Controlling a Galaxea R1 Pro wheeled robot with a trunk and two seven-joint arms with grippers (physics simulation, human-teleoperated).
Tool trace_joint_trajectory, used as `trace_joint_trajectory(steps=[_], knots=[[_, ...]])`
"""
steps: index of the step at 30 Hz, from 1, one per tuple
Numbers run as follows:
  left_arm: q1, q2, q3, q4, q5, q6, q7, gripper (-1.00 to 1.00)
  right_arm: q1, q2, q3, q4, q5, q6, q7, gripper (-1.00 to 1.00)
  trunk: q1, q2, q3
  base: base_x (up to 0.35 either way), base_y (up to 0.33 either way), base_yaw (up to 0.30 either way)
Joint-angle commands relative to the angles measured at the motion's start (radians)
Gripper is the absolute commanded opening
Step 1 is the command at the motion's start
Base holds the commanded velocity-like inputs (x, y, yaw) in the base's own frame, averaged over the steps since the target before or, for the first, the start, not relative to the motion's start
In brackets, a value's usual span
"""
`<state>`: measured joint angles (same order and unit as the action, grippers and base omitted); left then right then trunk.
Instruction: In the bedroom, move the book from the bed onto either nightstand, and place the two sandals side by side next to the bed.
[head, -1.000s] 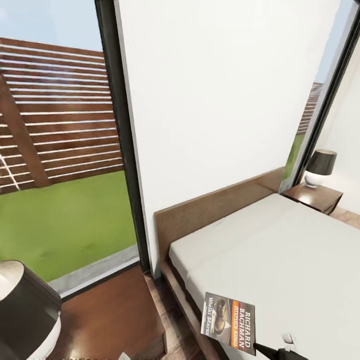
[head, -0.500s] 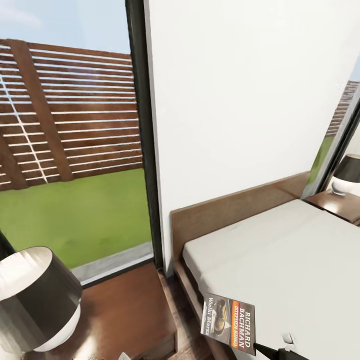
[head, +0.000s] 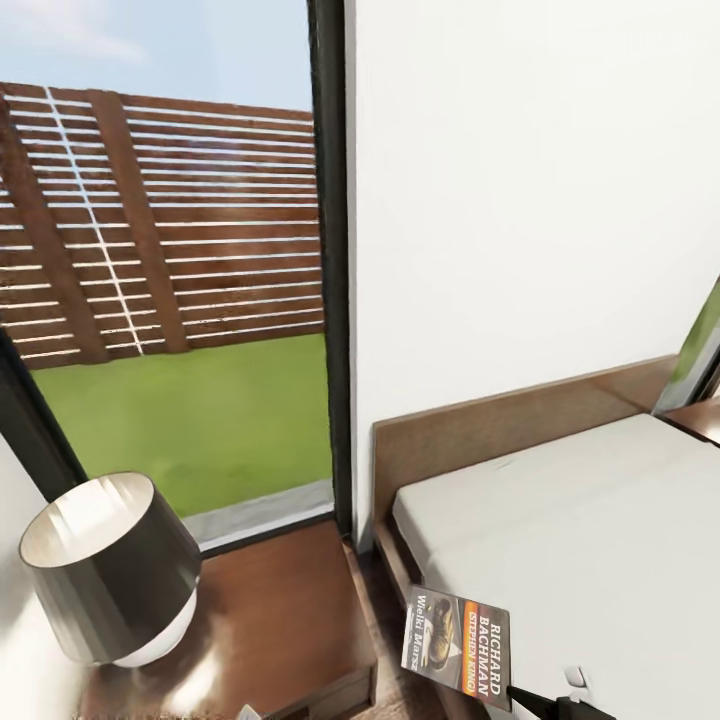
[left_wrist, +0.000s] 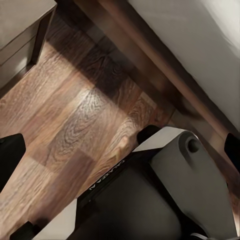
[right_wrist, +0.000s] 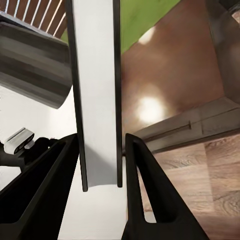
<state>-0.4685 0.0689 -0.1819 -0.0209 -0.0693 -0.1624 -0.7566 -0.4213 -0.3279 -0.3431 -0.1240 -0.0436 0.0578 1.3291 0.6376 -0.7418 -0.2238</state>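
The right hand (right_wrist: 102, 165) is clamped on the book (head: 457, 648). In the right wrist view its two dark fingers (right_wrist: 142, 190) press the thick book from both sides, and the book stands on its edge between them. In the head view the book hangs in the air, upright, over the near edge of the bed (head: 580, 540), with its orange and black title band showing. So the book is off the bed already, but it is not put down yet.

Just beside the bed stands the nightstand (head: 270, 620), dark brown and shiny. A lamp (head: 115, 570) with a dark shade sits on one side of its surface, and the side near the bed is bare. That looks like a good spot for the book.

The left hand (left_wrist: 120, 145) points down at the wood floor (left_wrist: 65, 115) by the bed frame. Its fingers are apart and hold nothing.

The two sandals are still to be set by the bed
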Motion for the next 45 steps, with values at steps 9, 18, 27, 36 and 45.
trace_joint_trajectory(steps=[9, 18, 27, 36, 45], knots=[[-0.001, 0.0, -0.002, 0.001, -0.008, -0.009, 0.0, 1.0, 0.0, 0.0, -0.002, 0.0, -0.006, 0.006, 0.003, -1.0, 0.0, -0.001, -0.001, 0.0, 0.0, 0.232], [-0.001, 0.0, -0.002, 0.001, -0.007, -0.009, 0.0, 1.0, 0.0, 0.0, -0.002, 0.0, -0.006, 0.006, 0.002, -1.0, 0.0, -0.001, -0.001, 0.0, 0.0, 0.232], [-0.001, 0.0, -0.002, 0.001, -0.007, -0.008, 0.0, 1.0, 0.0, 0.0, -0.002, 0.0, -0.006, 0.005, 0.003, -1.0, 0.0, -0.001, -0.001, 0.0, 0.0, 0.232], [-0.001, 0.0, -0.002, 0.001, -0.007, -0.008, 0.0, 1.0, 0.0, -0.001, -0.002, 0.0, -0.006, 0.005, 0.003, -1.0, 0.0, -0.001, -0.001, 0.0, 0.0, 0.232], [-0.001, 0.0, -0.002, 0.001, -0.007, -0.008, 0.0, 1.0, 0.0, -0.001, -0.002, 0.0, -0.006, 0.006, 0.003, -1.0, 0.0, -0.001, -0.001, 0.0, 0.0, 0.218]])
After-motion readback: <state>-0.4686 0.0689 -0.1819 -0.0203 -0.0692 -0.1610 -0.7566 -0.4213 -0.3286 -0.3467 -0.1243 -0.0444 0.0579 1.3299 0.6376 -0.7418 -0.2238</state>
